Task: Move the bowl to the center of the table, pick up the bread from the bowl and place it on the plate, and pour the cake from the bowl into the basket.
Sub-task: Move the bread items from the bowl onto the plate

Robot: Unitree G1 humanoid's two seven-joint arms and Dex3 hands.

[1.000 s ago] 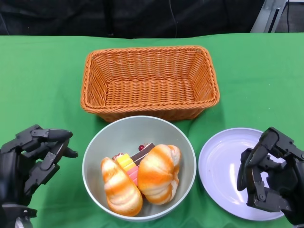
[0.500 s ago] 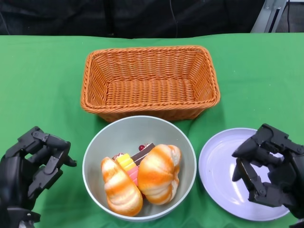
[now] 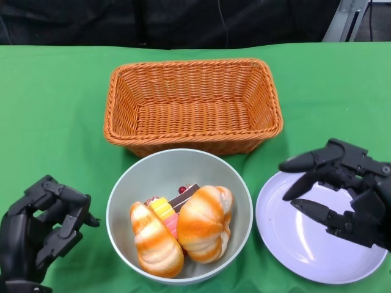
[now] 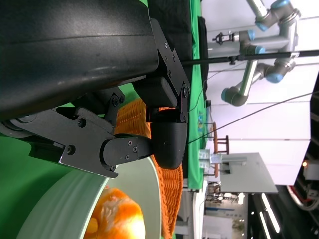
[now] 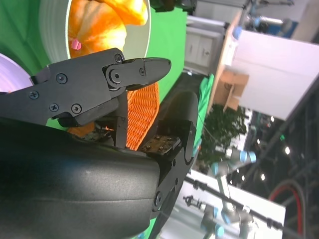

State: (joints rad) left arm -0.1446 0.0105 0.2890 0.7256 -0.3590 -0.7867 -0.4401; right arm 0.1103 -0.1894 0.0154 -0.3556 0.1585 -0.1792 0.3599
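**Operator:** While the left hand (image 3: pixel 40 235) sinks back toward me at the near edge, fingers curled in on nothing, I see my right hand (image 3: pixel 342 192) do the opposite: a second ago it sat bunched over the plate (image 3: pixel 287 235), and now its fingers (image 3: pixel 305 162) are spread wide and reaching toward the bowl (image 3: pixel 122 201), holding nothing.

**Observer:** So the bowl is done moving?

**Operator:** I judge so. It sits at the middle of the green bench (image 3: pixel 55 104), where it was a second ago, its far rim just in front of the basket (image 3: pixel 192 104). Both bread rolls, the left one (image 3: pixel 156 241) and the right one (image 3: pixel 204 223), lie in it with the cake (image 3: pixel 168 210) wedged between and behind them.

**Observer:** And the next step?

**Operator:** As I read it, the right hand is opening to take the nearer roll, the right one. The plate lies directly under that hand, so the carry is short.

**Observer:** Anything beyond?

**Operator:** The basket holds nothing I can see. The cake goes there last, once both rolls are out.
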